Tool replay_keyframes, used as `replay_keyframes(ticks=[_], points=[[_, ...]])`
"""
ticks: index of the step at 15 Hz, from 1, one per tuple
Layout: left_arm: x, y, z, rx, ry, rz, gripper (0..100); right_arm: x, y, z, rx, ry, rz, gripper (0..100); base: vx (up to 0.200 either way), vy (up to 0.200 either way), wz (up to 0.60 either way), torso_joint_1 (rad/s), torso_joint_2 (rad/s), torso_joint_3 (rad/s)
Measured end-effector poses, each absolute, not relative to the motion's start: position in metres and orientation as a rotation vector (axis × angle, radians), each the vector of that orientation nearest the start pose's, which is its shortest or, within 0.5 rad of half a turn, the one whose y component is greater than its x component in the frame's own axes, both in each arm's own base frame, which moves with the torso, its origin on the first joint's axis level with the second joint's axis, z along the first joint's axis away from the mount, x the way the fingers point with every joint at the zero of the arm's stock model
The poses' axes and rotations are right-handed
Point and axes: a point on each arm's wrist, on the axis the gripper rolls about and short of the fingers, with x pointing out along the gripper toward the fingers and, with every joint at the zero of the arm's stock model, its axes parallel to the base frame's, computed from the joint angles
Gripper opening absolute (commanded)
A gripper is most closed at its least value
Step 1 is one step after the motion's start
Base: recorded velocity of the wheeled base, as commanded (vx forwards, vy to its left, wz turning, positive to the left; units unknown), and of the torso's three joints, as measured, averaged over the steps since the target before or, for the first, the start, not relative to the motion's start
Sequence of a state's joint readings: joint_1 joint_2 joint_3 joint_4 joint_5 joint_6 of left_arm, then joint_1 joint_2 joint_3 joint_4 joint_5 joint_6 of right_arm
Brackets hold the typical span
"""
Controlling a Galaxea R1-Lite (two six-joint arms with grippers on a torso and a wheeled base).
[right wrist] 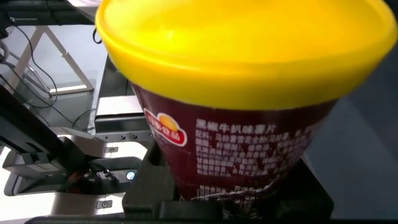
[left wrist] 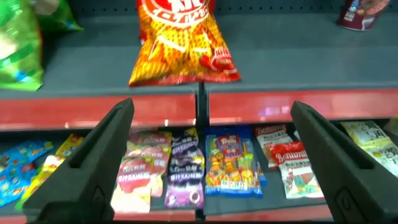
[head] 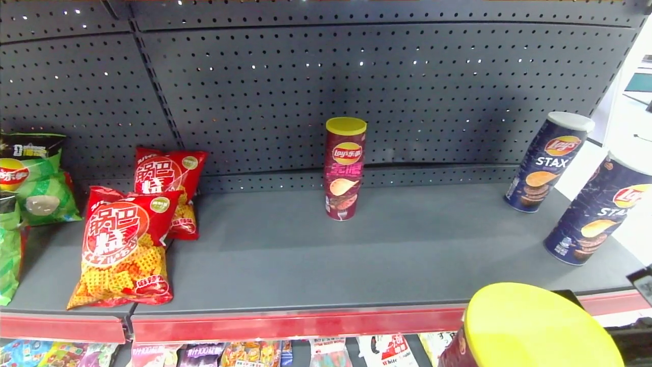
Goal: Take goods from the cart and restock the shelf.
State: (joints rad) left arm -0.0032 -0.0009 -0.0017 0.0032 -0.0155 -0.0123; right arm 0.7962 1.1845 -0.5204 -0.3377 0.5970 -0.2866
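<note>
A dark perforated back panel (head: 433, 92), light glinting through its holes.

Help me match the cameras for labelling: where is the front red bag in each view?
Head view: the front red bag lies left of centre, at the shelf's front edge.
Left wrist view: the bag is on the shelf, beyond the open left gripper.
Right wrist view: not in it; the held can is there.
Shared landmark: the red strip just below the bag.
</note>
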Motion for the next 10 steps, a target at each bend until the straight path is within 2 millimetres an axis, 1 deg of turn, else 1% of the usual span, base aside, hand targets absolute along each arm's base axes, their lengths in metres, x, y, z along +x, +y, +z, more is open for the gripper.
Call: replay_keyframes(ticks=[5,10], points=[[-0.023,-0.0003,0.0756,-0.013,0.001,-0.019,100,0.105,0.1251,0.1937,-0.273,0.166,1.421,0,0.0,0.0,0.0,0.0,0.0,0.0],[-0.0229,-0.0003,0.0756,-0.011,0.002,-0.019,100,0.1052,0.1251,0.195,-0.269,0.144,1.417,0,0.0,0.0,0.0,0.0,0.0,0.0]])
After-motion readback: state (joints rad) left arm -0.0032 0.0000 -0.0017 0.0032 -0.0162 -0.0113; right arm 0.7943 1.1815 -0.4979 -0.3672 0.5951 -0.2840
